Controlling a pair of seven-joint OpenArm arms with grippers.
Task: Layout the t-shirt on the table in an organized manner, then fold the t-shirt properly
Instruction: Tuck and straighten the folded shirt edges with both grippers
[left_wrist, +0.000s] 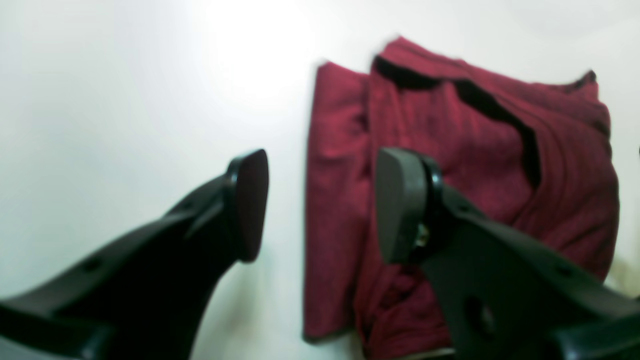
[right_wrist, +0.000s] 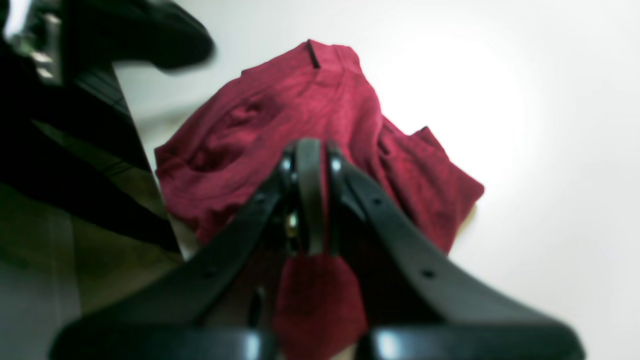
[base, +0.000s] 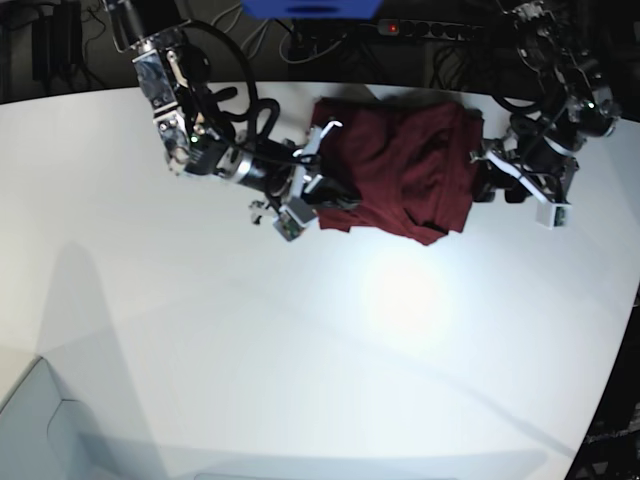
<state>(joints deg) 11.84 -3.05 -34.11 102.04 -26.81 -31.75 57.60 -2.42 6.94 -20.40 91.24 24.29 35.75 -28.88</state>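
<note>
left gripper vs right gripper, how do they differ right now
The left gripper has its jaws apart with nothing between them; the right gripper is shut. The left hangs over the t-shirt's edge and the white table; the right sits over the shirt's opposite edge. Both are black.

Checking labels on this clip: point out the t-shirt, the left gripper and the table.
t-shirt (base: 400, 165), base view, middle of the bunched cloth.
left gripper (left_wrist: 320, 205), left wrist view, gap between its open fingertips.
table (base: 300, 350), base view, bare white top.

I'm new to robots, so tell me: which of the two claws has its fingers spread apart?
The left gripper, on the base view's right: its jaws gape, empty, beside the t-shirt. The right gripper is pressed shut over the shirt.
</note>
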